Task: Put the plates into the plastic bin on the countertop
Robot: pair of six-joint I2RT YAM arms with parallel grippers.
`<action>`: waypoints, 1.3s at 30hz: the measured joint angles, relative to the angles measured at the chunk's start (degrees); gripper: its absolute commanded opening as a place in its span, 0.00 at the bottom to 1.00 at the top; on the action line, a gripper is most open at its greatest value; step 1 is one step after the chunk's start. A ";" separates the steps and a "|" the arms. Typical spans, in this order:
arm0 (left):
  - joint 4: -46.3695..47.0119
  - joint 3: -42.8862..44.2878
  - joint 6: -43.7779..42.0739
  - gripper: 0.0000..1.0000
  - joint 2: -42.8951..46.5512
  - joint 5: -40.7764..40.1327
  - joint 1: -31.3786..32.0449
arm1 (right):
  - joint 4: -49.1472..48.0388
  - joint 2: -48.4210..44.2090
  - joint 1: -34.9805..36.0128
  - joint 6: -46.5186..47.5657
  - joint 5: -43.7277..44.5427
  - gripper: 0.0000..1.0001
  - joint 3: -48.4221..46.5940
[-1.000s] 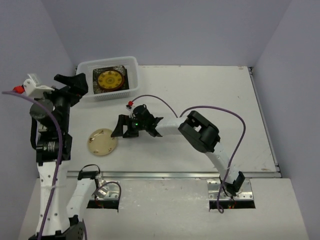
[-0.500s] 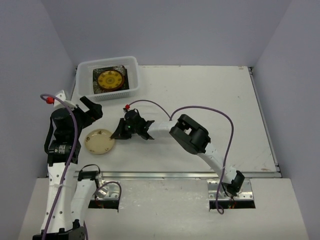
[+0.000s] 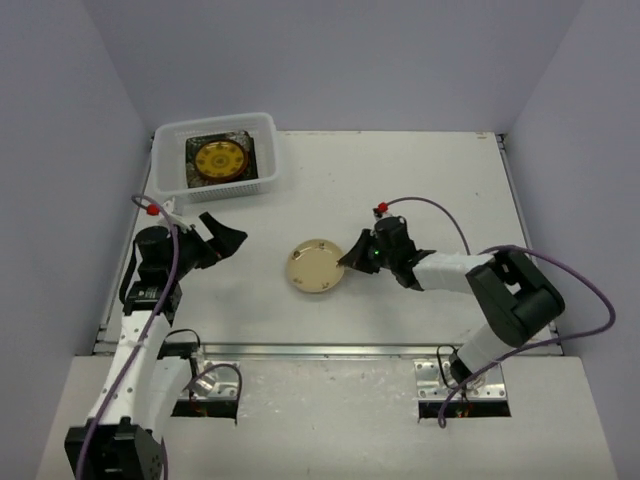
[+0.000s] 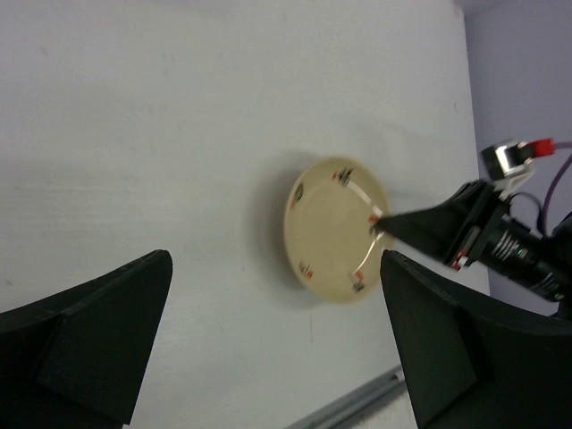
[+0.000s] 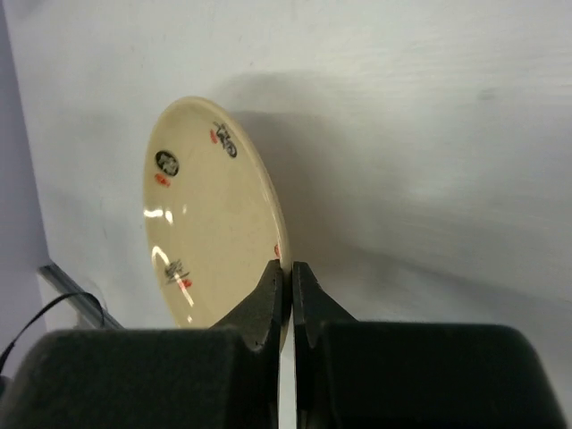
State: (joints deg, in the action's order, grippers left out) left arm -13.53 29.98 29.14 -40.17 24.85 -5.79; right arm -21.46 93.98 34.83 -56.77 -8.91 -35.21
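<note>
A cream plate (image 3: 315, 267) (image 4: 338, 231) (image 5: 210, 223) with small red and black marks is near the middle of the white countertop (image 3: 420, 180), tilted, with a shadow beneath it. My right gripper (image 3: 350, 262) (image 5: 288, 281) is shut on its right rim; its black tip (image 4: 386, 227) also shows in the left wrist view. My left gripper (image 3: 218, 240) (image 4: 277, 357) stands wide open and empty to the left of the plate. The plastic bin (image 3: 168, 140) at the back left holds a yellow-patterned plate (image 3: 218, 158) lying on darker plates.
A metal rail (image 3: 330, 348) runs along the near edge of the countertop. Grey walls close in the back and both sides. Purple cables (image 3: 560, 270) trail from both arms.
The right gripper has shut on the cream plate's rim and drawn it from the left front to the middle. The left arm has come down from beside the bin, its gripper still open.
</note>
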 measured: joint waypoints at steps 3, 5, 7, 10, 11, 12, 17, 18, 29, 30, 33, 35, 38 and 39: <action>8.96 -6.99 4.84 1.00 -7.64 3.11 6.08 | 0.04 -7.67 -8.04 3.31 -2.32 0.00 4.77; 14.77 -8.68 7.73 1.00 -15.41 5.05 12.01 | -0.19 -9.98 -11.14 5.12 -6.60 0.00 5.65; 20.69 -8.92 9.89 1.00 -21.09 7.47 15.85 | -0.67 -11.36 -12.61 6.27 -10.02 0.00 6.13; 28.70 -8.81 12.45 0.98 -26.57 9.60 19.26 | -1.24 -12.97 -13.78 7.46 -14.20 0.00 6.78; 31.19 -8.50 13.12 0.97 -28.01 9.64 19.98 | -1.28 -13.61 -13.86 7.68 -15.40 0.00 7.06; 33.13 -8.11 13.63 0.95 -29.42 9.68 20.76 | -1.44 -14.14 -13.94 7.75 -16.65 0.00 7.29; 39.21 -6.80 15.51 0.77 -34.77 9.95 23.51 | -4.96 -14.95 -14.12 6.79 -22.38 0.00 7.60; 39.97 -6.54 15.85 0.59 -35.67 9.98 23.86 | -5.83 -14.94 -14.12 6.34 -23.32 0.00 7.67; 37.16 -0.69 16.46 0.00 -37.87 6.47 25.98 | -10.25 -14.48 -15.20 3.46 -25.55 0.99 8.39; 34.43 0.57 16.29 0.00 -37.18 4.14 25.41 | -9.50 -14.94 -15.34 3.54 -24.98 0.99 8.61; 28.99 4.06 16.13 0.00 -33.82 -2.63 21.58 | -5.27 -18.46 -17.01 3.89 -22.47 0.99 10.13; 25.48 6.93 16.62 0.00 -32.12 -6.55 16.46 | -0.48 -21.50 -17.92 4.80 -18.95 0.99 10.61; 21.39 13.27 18.27 0.00 -32.32 -14.01 6.88 | 5.23 -27.32 -18.40 6.34 -15.27 0.99 11.79; 20.51 15.84 18.90 0.00 -33.44 -16.57 4.33 | 6.39 -29.10 -18.41 6.70 -14.79 0.99 12.26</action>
State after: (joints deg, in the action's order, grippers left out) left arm 6.98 45.82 48.04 -73.61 8.28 -1.46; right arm -15.07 64.88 16.42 -50.08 -23.70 -22.94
